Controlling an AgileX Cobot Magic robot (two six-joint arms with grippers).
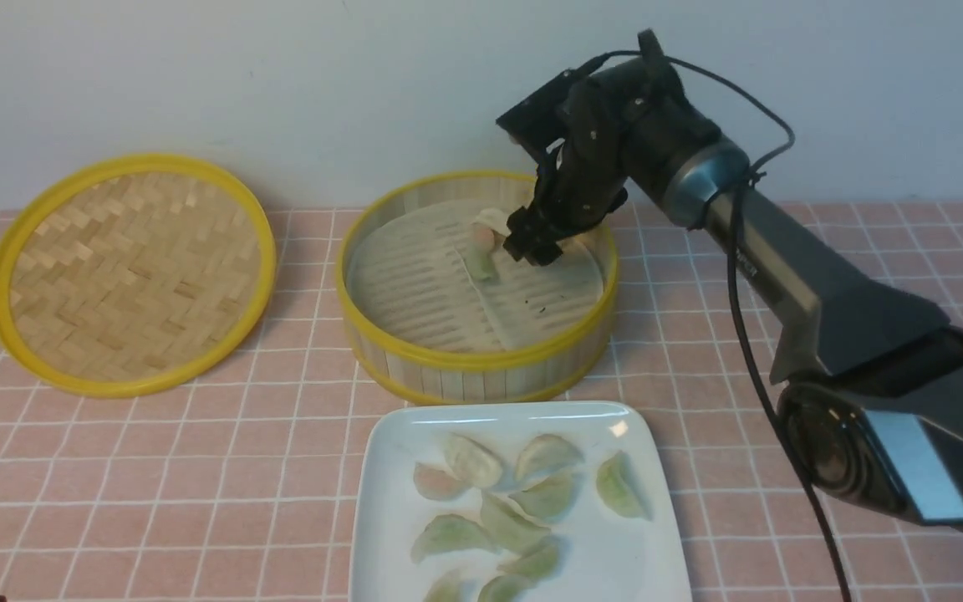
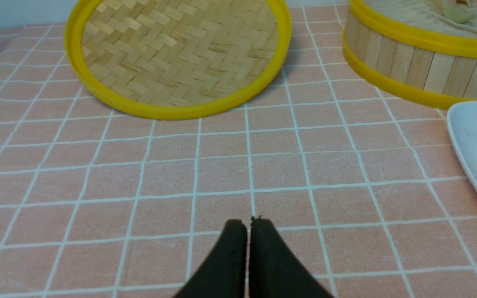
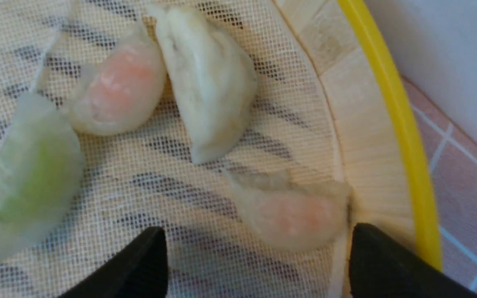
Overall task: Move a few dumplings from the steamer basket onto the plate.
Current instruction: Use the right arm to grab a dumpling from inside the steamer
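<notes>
Inside the slatted bamboo steamer basket (image 1: 481, 368), right fingers (image 3: 139, 269) apart astride a translucent pink dumpling (image 3: 296, 215); left fingers (image 2: 234, 256) together.

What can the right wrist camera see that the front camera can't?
Only the right wrist view: a pale pink dumpling just ahead of the open right gripper, by the wall of the steamer basket; in the front view the gripper hides it. Only the front view: the white plate with its dumplings, and the woven lid. Both: the steamer basket with a green dumpling inside.
</notes>
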